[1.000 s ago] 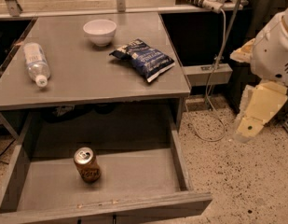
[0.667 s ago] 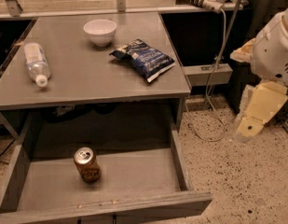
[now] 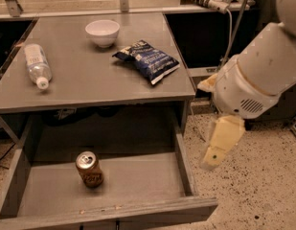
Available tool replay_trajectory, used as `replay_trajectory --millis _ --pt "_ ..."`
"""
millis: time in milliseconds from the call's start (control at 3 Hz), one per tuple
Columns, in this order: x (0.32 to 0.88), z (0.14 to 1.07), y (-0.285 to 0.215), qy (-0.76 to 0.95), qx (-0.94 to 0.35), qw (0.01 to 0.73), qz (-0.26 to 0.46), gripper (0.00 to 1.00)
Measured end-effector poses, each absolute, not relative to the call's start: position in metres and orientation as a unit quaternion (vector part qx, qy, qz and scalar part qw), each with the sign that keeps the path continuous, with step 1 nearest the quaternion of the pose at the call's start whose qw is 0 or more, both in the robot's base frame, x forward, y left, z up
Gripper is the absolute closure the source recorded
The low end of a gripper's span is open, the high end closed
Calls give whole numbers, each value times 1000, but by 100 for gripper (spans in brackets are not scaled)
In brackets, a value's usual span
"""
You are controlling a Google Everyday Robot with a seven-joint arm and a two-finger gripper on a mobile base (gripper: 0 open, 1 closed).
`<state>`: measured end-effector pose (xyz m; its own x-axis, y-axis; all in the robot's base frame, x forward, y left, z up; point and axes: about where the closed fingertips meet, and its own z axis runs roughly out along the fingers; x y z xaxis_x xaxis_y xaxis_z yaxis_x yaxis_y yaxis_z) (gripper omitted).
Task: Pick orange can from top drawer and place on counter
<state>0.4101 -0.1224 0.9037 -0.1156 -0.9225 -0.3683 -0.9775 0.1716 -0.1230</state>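
— Where is the orange can [image 3: 89, 169]?
— Upright in the open top drawer [image 3: 152, 178], toward 7 o'clock, below the tabletop [image 3: 90, 78].
— And the tool [image 3: 219, 145]?
— At 4 o'clock, above the floor [image 3: 262, 190] beside the drawer; released, not clenched.

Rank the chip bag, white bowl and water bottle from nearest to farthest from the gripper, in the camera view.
The gripper hangs right of the top drawer.
1. Chip bag, right side of the counter.
2. White bowl, back middle.
3. Water bottle, far left.
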Motion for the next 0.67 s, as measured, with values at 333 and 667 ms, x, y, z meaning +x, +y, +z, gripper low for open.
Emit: replay_trajectory --millis 333,667 --pt "407 885 -85 724 -652 185 130 0" --pt "406 886 -82 723 -652 186 135 0"
